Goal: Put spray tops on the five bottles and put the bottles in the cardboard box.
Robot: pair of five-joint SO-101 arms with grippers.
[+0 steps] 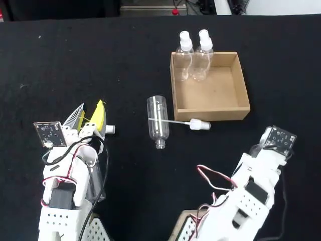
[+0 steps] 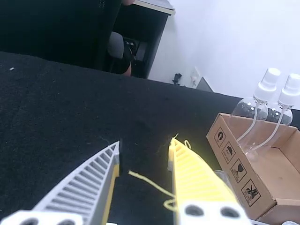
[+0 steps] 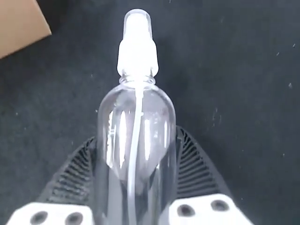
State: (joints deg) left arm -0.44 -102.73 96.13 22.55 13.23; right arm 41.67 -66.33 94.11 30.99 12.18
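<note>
Cardboard box [image 1: 210, 115] with two capped bottles [image 1: 184, 61]; third bottle [image 3: 136, 105] in right claw [image 3: 136, 138].

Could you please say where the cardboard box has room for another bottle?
The cardboard box is bare along its near and right walls. Two capped bottles crowd its far left corner. A loose spray top lies outside the near wall.
</note>
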